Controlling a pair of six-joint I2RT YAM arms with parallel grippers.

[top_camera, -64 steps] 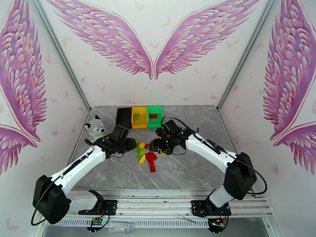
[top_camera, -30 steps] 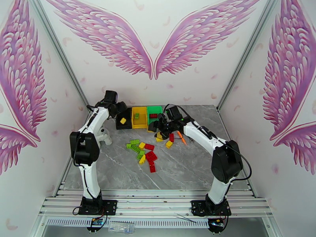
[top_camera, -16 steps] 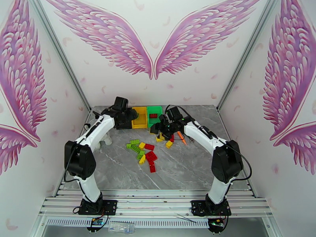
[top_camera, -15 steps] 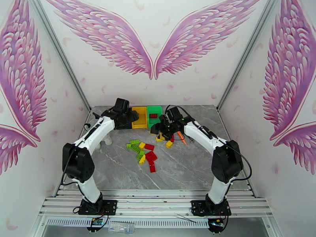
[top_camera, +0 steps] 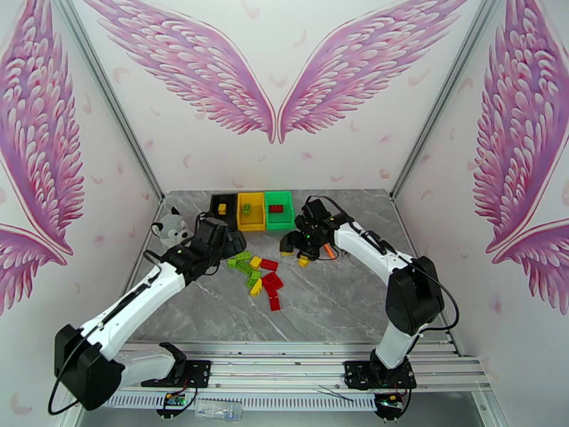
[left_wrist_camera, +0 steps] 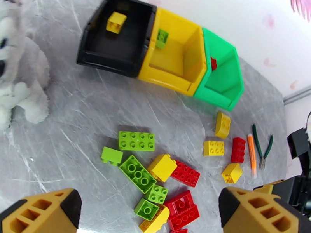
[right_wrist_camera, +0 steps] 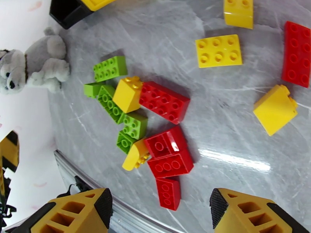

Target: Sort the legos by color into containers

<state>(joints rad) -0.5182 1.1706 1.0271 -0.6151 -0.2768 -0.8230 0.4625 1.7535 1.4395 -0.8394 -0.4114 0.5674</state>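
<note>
The legos lie loose on the grey table: a mixed pile (top_camera: pixel 257 273) of red, yellow and light green bricks, seen closer as pile (left_wrist_camera: pixel 155 179) and pile (right_wrist_camera: pixel 144 125). More yellow and red bricks (left_wrist_camera: pixel 221 146) sit to its right. The containers stand in a row at the back: black bin (left_wrist_camera: pixel 97 55) holding a yellow brick (left_wrist_camera: pixel 116 22), yellow bin (left_wrist_camera: pixel 171 80) holding a green brick (left_wrist_camera: pixel 162 37), green bin (left_wrist_camera: pixel 227 88) holding a red brick (top_camera: pixel 276 208). My left gripper (top_camera: pixel 233 243) hovers at the pile's left edge, open and empty (left_wrist_camera: pixel 147 204). My right gripper (top_camera: pixel 290 245) hangs right of the pile, open and empty (right_wrist_camera: pixel 161 202).
A grey-white plush husky (top_camera: pixel 169 229) sits left of the bins, close to my left arm. An orange stick (left_wrist_camera: pixel 252 154) and green-handled pliers (left_wrist_camera: pixel 264 150) lie right of the loose bricks, under my right arm. The table's near edge shows as a metal rail (right_wrist_camera: pixel 97 191).
My left arm has pulled back from over the black bin down to the pile, its jaws spreading wider. The right gripper has shifted slightly toward me from the green bin's front.
</note>
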